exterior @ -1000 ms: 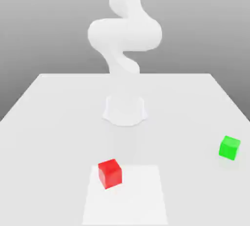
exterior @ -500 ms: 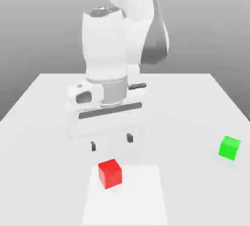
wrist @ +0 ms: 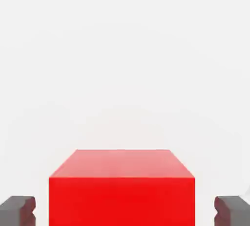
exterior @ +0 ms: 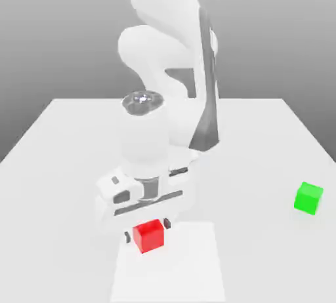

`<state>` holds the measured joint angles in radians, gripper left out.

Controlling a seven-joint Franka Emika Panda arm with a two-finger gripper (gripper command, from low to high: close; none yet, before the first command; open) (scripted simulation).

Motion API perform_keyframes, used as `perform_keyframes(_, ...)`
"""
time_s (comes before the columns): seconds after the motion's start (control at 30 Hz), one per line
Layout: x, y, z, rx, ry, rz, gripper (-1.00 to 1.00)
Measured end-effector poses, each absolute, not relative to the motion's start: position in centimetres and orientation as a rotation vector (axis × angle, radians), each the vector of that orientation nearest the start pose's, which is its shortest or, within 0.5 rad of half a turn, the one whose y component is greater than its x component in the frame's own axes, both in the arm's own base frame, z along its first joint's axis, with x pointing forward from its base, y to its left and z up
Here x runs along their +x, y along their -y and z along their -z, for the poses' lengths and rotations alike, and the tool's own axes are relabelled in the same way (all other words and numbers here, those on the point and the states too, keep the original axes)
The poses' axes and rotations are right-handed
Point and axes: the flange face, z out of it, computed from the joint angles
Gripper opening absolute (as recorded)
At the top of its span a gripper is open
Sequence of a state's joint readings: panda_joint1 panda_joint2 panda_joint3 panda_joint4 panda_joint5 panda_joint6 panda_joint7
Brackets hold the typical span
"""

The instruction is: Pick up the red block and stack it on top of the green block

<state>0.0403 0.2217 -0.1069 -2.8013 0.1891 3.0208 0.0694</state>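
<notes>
Overhead, plain grey backdrop, white table (exterior: 59,164), paler square patch (exterior: 190,262)

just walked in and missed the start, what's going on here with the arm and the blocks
A white robot arm has lowered its claw over the red block, which sits on the white table. The hand view shows the dark fingertips on either side of the red block with small gaps, so it is straddled but not visibly gripped or lifted. The green block sits apart at the exterior view's right, with nothing on top.
</notes>
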Motion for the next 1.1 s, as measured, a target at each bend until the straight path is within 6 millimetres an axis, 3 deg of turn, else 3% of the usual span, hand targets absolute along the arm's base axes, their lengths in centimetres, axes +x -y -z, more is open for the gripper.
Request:
perform_keyframes(0.13,36.2,4.2,-14.5,-3.102,-0.502,0.001,-1.0)
perform_keyframes(0.53,36.3,3.9,-20.7,-3.105,-0.481,0.001,-1.0)
perform_keyframes(0.67,36.9,-6.2,-21.8,-3.141,0.125,0.0,-1.0)
perform_keyframes(0.8,35.0,-16.4,-22.7,-3.053,0.753,0.001,-1.0)
perform_keyframes(0.9,31.7,-23.6,-23.4,-2.903,1.207,0.0,-1.0)
perform_keyframes(1.0,26.8,-30.2,-24.1,-2.685,1.633,-0.001,-1.0)
perform_keyframes(1.07,23.2,-33.6,-24.3,-2.525,1.871,-0.002,-1.0)
perform_keyframes(1.1,22.5,-34.4,-23.8,-2.487,1.921,-0.003,-1.0)
